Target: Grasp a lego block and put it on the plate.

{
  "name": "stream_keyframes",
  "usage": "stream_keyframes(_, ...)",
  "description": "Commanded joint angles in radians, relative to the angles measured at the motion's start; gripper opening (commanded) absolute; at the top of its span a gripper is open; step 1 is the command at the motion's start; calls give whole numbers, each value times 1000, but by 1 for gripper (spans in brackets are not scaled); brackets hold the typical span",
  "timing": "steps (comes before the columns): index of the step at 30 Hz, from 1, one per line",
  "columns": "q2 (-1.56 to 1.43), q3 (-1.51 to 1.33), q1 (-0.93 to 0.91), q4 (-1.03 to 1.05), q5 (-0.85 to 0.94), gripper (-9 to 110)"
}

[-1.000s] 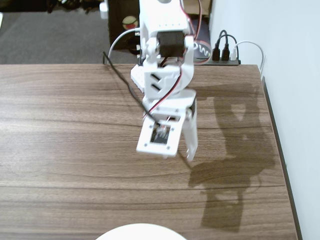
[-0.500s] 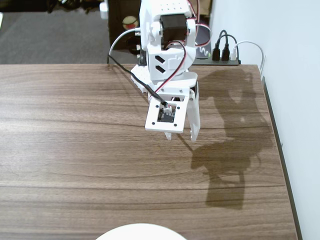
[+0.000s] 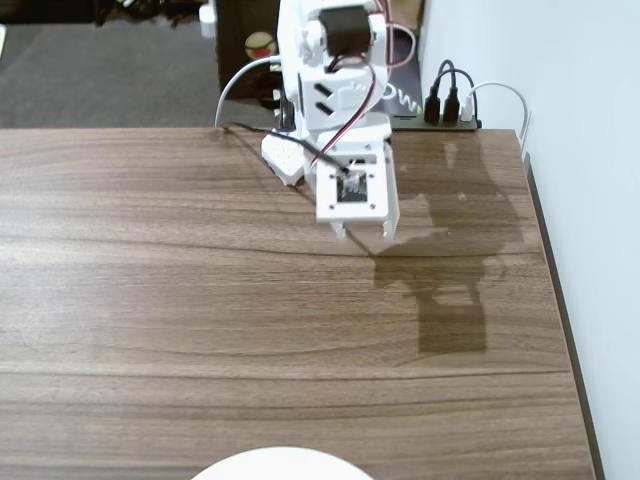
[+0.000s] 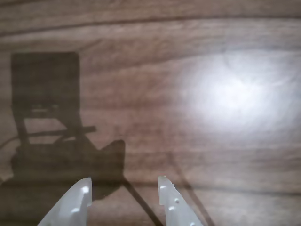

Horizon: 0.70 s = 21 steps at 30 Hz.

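While raised above the worktop (image 3: 150, 280) near its far edge in the fixed view, claw (image 3: 362, 232) hangs with tips pointing down, fingers parted by a moderate gap and nothing between them. Same in the wrist view: claw (image 4: 123, 197) enters from the bottom edge as two pale translucent fingertips (image 4: 77, 201), apart, only bare wood grain in the gap. Empty, then, and partly open.

Just above the tips in the fixed view, white arm (image 3: 330, 90) with a dark servo on top and red and black wires looping down its front. Dark shadow of the arm (image 3: 450, 290) cast to the right on the wood; same shadow at left in the wrist view, beside a bright glare patch at right.

Plate (image 3: 280, 465) only a white sliver at the bottom edge of the fixed view, well apart from the claw. Lego block visible in neither view, so neither position nor long axis can be told.

Beyond the far edge, power strip (image 3: 450, 122) with black and white plugs against the white wall (image 3: 590, 150).
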State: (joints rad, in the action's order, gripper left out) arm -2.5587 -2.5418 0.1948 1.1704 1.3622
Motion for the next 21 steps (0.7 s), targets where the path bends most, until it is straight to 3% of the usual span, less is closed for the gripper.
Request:
stream_keyframes(1,-127,-31,3,25,-14,18)
stream_keyframes(6,-279,-109,11,32,-86,1)
stream_keyframes(12,-459,-196,25,89,-115,1)
stream_keyframes(21,-735,-307,3,133,-436,1)
